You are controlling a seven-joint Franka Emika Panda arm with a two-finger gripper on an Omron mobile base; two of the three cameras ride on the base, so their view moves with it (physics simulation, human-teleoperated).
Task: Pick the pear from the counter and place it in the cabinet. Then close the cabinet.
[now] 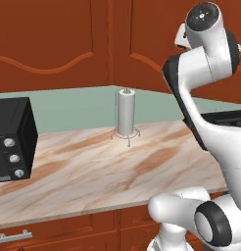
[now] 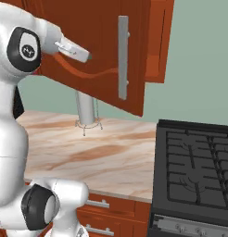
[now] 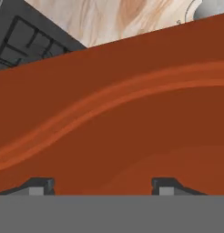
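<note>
I am looking at the reddish-brown wooden wall cabinet's arched raised-panel door (image 2: 102, 55), which is standing swung out over the beige-pink marble-patterned counter (image 2: 88, 157), its long vertical grey bar handle (image 2: 123, 58) on the door's right edge in the right base view. I am judging that the door is hanging open because the closing step is what remains; I cannot find the small yellow-green pear on the worktop, so I am supposing it is already inside, though I cannot see into the cabinet. My two-finger gripper (image 3: 102, 185) is facing the door's front panel close up, its two dark fingertips (image 3: 41, 185) standing well apart with nothing between them, and the arched groove of the panel is running across above them. I am reading this as a posture for pushing the door shut. Farther out, a grey paper-towel roll on a wire stand (image 1: 126, 112) is standing at the counter's far side, a black toaster oven (image 1: 12, 139) is sitting at the left, and the black stovetop (image 2: 197, 166) is lying to the right.
</note>
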